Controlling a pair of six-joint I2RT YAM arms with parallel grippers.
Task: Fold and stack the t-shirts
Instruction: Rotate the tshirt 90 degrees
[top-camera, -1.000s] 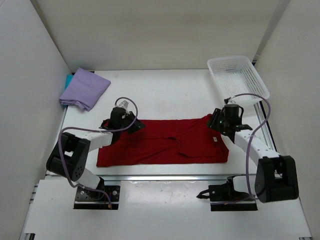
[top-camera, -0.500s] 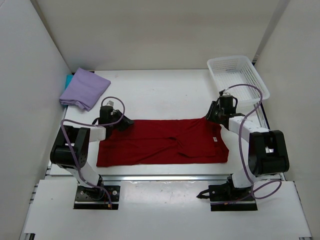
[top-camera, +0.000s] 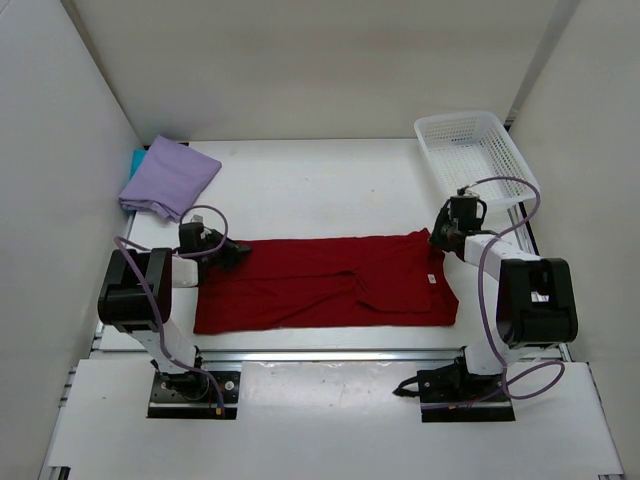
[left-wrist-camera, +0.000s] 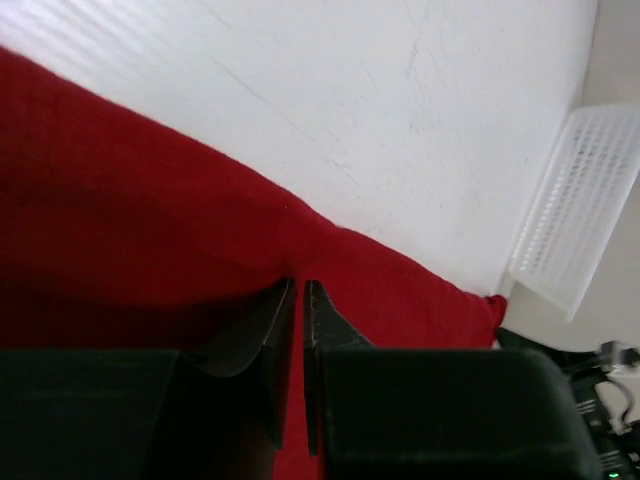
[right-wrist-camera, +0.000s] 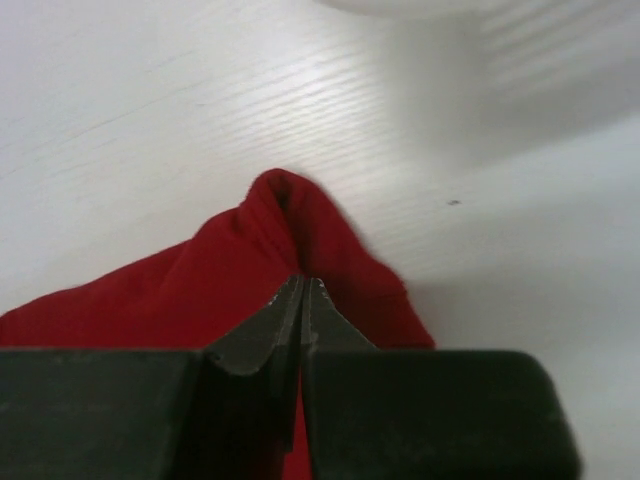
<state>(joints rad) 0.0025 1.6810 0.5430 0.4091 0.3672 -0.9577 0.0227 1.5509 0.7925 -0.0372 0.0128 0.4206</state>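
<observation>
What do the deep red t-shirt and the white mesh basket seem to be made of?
The deep red t-shirt: soft matte cloth, perhaps knitted cotton; it lies limp and creased. The white mesh basket: probably rigid plastic, smooth finish; regular moulded holes and stiff upright walls.

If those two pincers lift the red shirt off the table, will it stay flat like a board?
Probably not. The red t-shirt looks floppy: it puckers into a peak where the right gripper pinches it, so it would likely sag between that and the left gripper. Lying thin and creased, it seems light, and pushing would probably just wrinkle it.
</observation>
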